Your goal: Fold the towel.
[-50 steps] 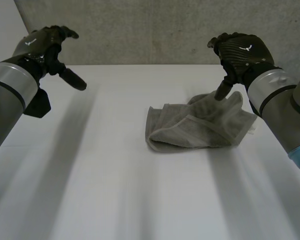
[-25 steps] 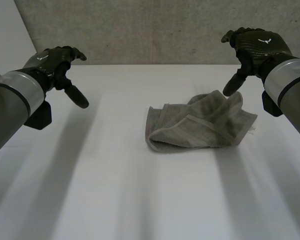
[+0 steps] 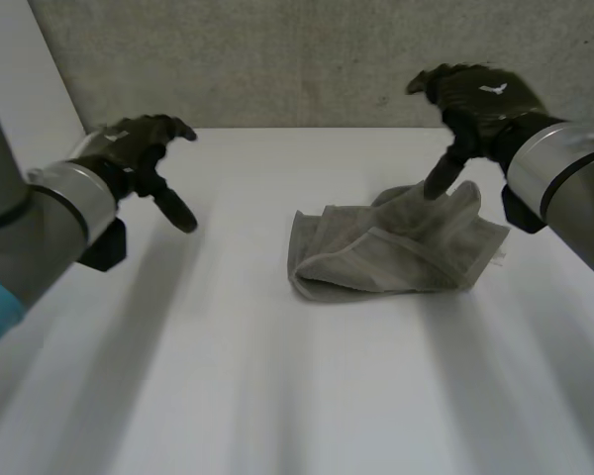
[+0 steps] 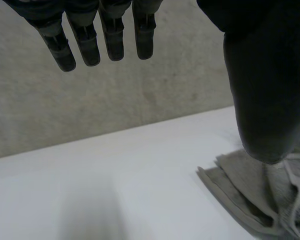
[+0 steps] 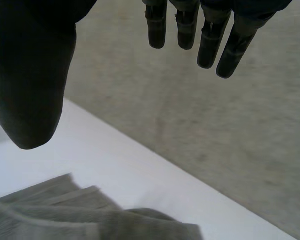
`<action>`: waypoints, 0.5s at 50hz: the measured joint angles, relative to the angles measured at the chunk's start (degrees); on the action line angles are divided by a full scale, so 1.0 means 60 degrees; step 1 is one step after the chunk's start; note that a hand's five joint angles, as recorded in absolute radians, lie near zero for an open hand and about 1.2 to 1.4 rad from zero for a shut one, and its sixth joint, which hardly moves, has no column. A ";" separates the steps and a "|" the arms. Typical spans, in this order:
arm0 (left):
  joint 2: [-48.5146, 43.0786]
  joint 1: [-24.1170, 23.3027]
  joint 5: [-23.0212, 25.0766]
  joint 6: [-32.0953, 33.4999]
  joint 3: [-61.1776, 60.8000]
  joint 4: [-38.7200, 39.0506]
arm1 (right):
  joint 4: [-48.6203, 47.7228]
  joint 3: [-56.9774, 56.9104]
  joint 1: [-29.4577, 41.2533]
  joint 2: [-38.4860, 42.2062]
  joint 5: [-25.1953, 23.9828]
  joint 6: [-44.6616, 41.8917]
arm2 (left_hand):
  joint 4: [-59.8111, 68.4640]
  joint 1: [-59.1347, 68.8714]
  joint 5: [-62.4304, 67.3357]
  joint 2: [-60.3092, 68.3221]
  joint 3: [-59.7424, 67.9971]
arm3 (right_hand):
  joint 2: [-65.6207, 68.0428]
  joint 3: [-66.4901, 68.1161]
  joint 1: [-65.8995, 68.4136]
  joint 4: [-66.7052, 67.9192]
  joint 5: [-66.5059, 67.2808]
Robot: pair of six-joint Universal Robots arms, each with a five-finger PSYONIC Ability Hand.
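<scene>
Right hand [image 3: 483, 99] hovering by towel [image 3: 396, 252], left hand [image 3: 134, 148] nearer, both fingers spread, empty

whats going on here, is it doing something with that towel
A two-armed robot is working on a grey towel that lies in loose, uneven folds on the white table. Neither hand holds it. The right hand hovers open at the towel's far edge, thumb pointing down at the cloth. The left hand is open too, off to the side over bare table.

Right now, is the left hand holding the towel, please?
No, the left hand hovers open over bare table, apart from the towel.
</scene>
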 measured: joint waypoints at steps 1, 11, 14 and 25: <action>-0.0196 -0.0087 0.0028 0.0000 -0.0007 0.0128 | 0.0030 0.0001 -0.0007 0.0141 -0.0305 -0.0131 | 0.0000 0.0000 0.0000 0.0000 0.0000 | 0.0000 0.0000 0.0001 0.0000 0.0000; -0.2234 -0.0780 0.0062 -0.0295 0.0126 0.1262 | 0.0149 -0.0705 0.0214 0.2444 -0.1458 -0.1451 | 0.0000 0.0000 -0.0004 0.0001 0.0000 | 0.0000 0.0000 0.0001 0.0000 0.0000; -0.2784 -0.0951 0.0041 -0.0607 0.0253 0.1471 | 0.0163 -0.1159 0.0360 0.3270 -0.1399 -0.1686 | 0.0000 0.0000 0.0004 0.0001 0.0000 | 0.0000 0.0000 0.0001 0.0000 0.0000; -0.4507 -0.1528 0.0044 -0.1410 0.1028 0.2101 | 0.0108 -0.2679 0.1003 0.5564 -0.0988 -0.1829 | 0.0000 0.0000 0.0022 0.0018 0.0000 | 0.0450 0.0000 0.0513 0.0000 0.0822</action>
